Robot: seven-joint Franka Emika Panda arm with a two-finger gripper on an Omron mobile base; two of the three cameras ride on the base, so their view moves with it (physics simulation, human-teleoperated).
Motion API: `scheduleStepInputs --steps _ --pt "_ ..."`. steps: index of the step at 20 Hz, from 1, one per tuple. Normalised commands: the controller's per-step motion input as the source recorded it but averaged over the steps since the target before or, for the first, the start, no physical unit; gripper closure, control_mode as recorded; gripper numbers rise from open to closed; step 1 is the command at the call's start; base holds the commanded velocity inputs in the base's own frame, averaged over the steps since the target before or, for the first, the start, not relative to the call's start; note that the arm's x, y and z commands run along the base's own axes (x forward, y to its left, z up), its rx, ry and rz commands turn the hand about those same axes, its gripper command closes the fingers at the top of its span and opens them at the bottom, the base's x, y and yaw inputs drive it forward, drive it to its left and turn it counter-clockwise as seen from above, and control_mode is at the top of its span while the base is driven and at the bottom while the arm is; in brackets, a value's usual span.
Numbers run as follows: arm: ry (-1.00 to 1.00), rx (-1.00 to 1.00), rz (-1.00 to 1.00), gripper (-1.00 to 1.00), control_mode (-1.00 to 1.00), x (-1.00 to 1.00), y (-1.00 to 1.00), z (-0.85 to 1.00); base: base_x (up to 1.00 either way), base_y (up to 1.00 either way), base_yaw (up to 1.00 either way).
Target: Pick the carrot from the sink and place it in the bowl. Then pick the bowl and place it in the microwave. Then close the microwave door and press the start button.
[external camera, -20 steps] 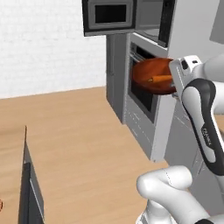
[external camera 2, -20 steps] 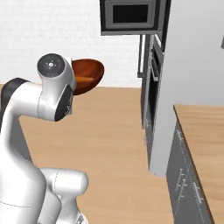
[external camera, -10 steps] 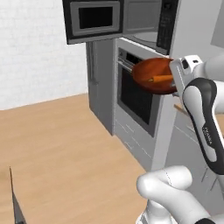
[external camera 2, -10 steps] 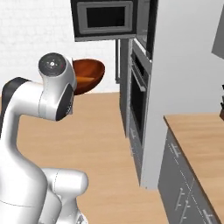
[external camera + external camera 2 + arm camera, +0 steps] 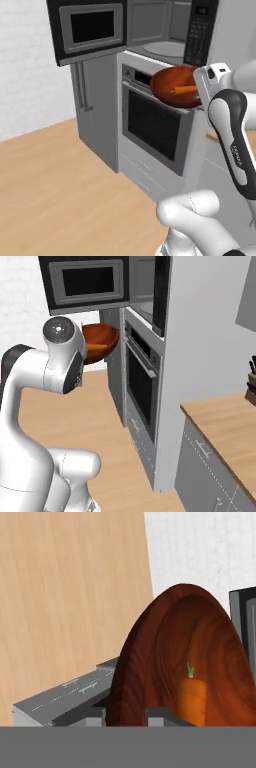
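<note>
My gripper (image 5: pixel 126 716) is shut on the near rim of the reddish-brown bowl (image 5: pixel 175 657), one fingertip on each side of the rim. The orange carrot (image 5: pixel 191 699) lies inside the bowl. In the left base view the bowl (image 5: pixel 172 85) with the carrot (image 5: pixel 185 90) hangs in the air in front of the oven top, just below the microwave (image 5: pixel 162 30). The gripper (image 5: pixel 200 94) holds it from the right. The microwave door (image 5: pixel 90 29) stands swung open to the left, and the pale turntable (image 5: pixel 166 48) shows in the cavity. From the right base view the bowl (image 5: pixel 101 341) sits below the microwave door (image 5: pixel 85 281). The sink is out of view.
An oven (image 5: pixel 152 125) with a dark glass front sits under the microwave, and a black control panel (image 5: pixel 201 27) runs down the cavity's right side. A wooden counter (image 5: pixel 225 421) with a knife block (image 5: pixel 251 378) lies to the right. Open wooden floor (image 5: pixel 50 190) spreads to the left.
The whole picture has shifted because the base moved: microwave and oven now stand closer and more central. The bowl with the carrot stays in the shut gripper, held as before.
</note>
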Motion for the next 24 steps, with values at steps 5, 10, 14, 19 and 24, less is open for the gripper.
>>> scheduleStepInputs --steps 5,10,14,19,24 --pt "0.0 0.0 0.0 1.0 1.0 0.0 0.0 0.0 0.59 0.72 -0.38" --pt "0.0 0.0 0.0 1.0 1.0 0.0 0.0 0.0 0.28 0.59 -0.37" --pt "0.0 0.0 0.0 1.0 1.0 0.0 0.0 0.0 0.22 0.42 -0.38" --pt "0.0 0.0 0.0 1.0 1.0 0.0 0.0 0.0 0.6 0.73 -0.3" --pt "0.0 0.0 0.0 1.0 1.0 0.0 0.0 0.0 0.77 0.42 -0.11"
